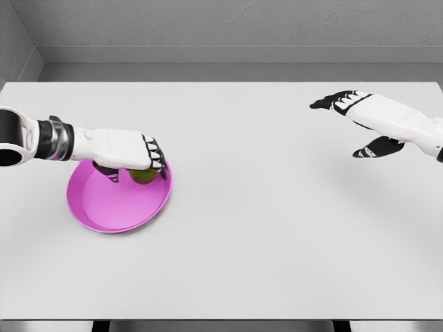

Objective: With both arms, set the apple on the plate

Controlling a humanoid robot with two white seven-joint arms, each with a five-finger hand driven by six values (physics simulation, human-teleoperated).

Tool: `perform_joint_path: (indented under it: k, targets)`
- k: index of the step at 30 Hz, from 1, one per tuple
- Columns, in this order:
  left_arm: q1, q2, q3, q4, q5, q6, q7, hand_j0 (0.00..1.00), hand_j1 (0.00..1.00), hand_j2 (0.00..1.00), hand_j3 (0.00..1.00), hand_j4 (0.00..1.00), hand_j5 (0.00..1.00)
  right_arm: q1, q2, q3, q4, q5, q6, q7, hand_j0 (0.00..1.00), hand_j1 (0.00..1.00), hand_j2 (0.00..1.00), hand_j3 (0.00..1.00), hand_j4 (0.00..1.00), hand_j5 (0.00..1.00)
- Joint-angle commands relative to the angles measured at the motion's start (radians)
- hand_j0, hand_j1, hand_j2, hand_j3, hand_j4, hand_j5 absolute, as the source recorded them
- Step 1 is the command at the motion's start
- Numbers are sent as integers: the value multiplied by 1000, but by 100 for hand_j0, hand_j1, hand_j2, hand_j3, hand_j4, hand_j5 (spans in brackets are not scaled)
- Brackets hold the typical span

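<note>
A white table (277,228) fills the frame under grey walls. At centre left, a green apple (144,176) sits over the far part of the pink plate (114,207), the left hand (128,153) curled around it. At upper right, the right hand (363,114) hovers with fingers spread, holding nothing.

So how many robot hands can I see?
2. The left hand is over the pink plate, fingers curled around a green apple. The right hand hangs open above the table's far right side, holding nothing.
</note>
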Motion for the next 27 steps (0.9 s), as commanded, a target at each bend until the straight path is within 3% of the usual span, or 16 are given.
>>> perform_joint_path:
  k: [1, 2, 3, 4, 8, 13, 18, 27]
  targets:
    - [0, 36, 7, -1, 16, 2, 1, 100, 100, 100, 100, 100, 100, 0, -1, 0, -2, -4, 1, 0, 100, 100, 100, 100, 100, 100]
    - [0, 68, 10, -6, 37, 2, 4, 100, 100, 100, 100, 100, 100, 0, -1, 1, 0, -4, 1, 0, 100, 100, 100, 100, 100, 100]
    - [2, 83, 16, -3, 123, 2, 4, 100, 100, 100, 100, 100, 100, 0, -1, 0, 0, -4, 1, -2, 100, 100, 100, 100, 100, 100]
    - [18, 94, 24, -1, 160, 2, 4, 100, 100, 100, 100, 100, 100, 0, -1, 0, 0, -4, 1, 0, 100, 100, 100, 100, 100, 100]
    - [107, 151, 164, 5, 240, 2, 9, 100, 100, 100, 100, 100, 100, 0, -1, 0, 0, -4, 1, -2, 100, 100, 100, 100, 100, 100]
    - [109, 152, 179, 149, 380, 2, 11, 100, 100, 100, 100, 100, 100, 0, -1, 0, 0, -4, 1, -2, 100, 100, 100, 100, 100, 100]
    - [146, 155, 181, 258, 384, 2, 11, 100, 100, 100, 100, 100, 100, 0, -1, 0, 0, -4, 1, 0, 100, 100, 100, 100, 100, 100]
    - [150, 163, 179, 249, 380, 2, 6, 100, 100, 100, 100, 100, 100, 0, -1, 0, 0, -4, 1, 0, 100, 100, 100, 100, 100, 100]
